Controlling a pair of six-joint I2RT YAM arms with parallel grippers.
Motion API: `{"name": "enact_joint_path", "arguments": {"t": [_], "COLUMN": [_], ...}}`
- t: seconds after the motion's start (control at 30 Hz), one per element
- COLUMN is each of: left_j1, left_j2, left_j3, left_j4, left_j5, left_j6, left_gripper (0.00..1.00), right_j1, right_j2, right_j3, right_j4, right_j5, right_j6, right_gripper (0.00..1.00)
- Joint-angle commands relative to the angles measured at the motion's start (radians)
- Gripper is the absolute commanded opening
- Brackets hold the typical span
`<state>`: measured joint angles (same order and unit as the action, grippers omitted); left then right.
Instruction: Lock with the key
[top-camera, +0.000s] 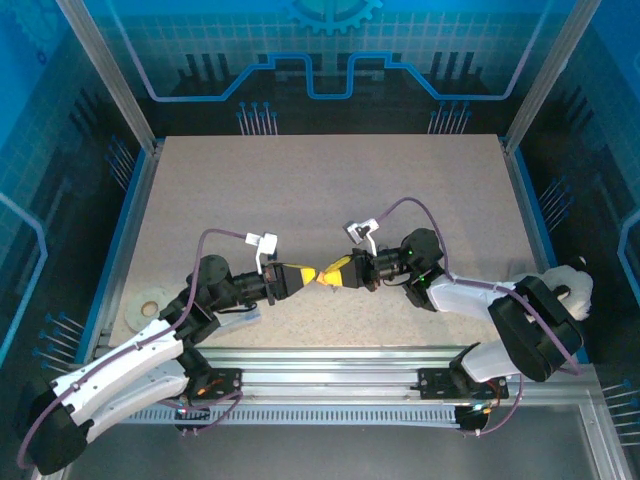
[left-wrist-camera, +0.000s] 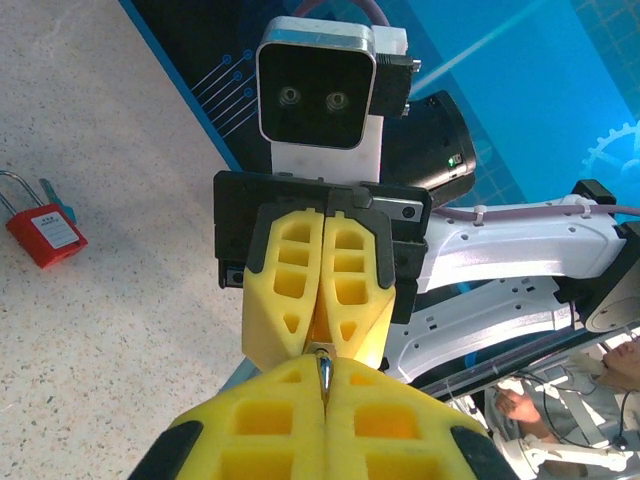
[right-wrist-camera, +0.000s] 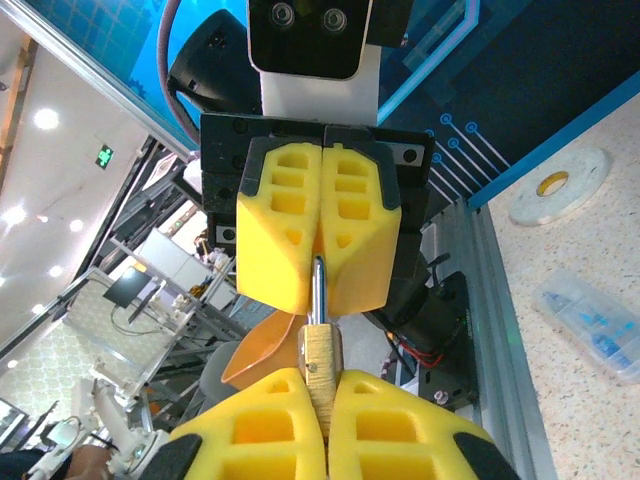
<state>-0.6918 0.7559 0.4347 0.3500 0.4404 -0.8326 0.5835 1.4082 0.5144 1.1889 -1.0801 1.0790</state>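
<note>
You noted the key (left-wrist-camera: 57, 202), judged light, stiff and small, lying on the surface (left-wrist-camera: 120, 330) against the red padlock (left-wrist-camera: 45, 236), best pinched by its plastic head, while the left hand (left-wrist-camera: 322, 385) and right hand (right-wrist-camera: 321, 400) were both clamped on the brass padlock (right-wrist-camera: 320, 355).

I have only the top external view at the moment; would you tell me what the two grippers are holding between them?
Observer: In the right wrist view, the right gripper has its jaws shut on a small brass padlock.
Operator: And the left gripper?
Observer: Its jaws pinch that padlock's silver shackle.
Operator: Where is the key?
Observer: The left wrist view shows its teal head beside a red padlock on the table.
</note>
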Motion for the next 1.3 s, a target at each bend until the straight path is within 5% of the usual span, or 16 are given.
{"name": "enact_joint_path", "arguments": {"t": [0.0,0.67,1.27], "left_j1": [-0.073,-0.103,-0.133], "left_j2": [0.026,0.051,0.043], "left_j3": [-0.009,-0.004,-0.036], "left_j4": [-0.074,-0.108,-0.111], "left_j5": [0.172,0.117,0.078], "left_j6": [-0.020,-0.038,0.006], "left_gripper": [0.00,0.00,0.00], "right_j1": [-0.010,0.003,-0.021], "right_j2": [-0.032,-0.043,-0.010], "right_j3": [0.014,-0.032,-0.019], "right_j4": [0.001,0.053,0.229], "right_j5": [0.239,0.328,0.272], "right_j6": [-0.076,-0.118,0.045], "right_gripper": [0.00,0.00,0.00]}}
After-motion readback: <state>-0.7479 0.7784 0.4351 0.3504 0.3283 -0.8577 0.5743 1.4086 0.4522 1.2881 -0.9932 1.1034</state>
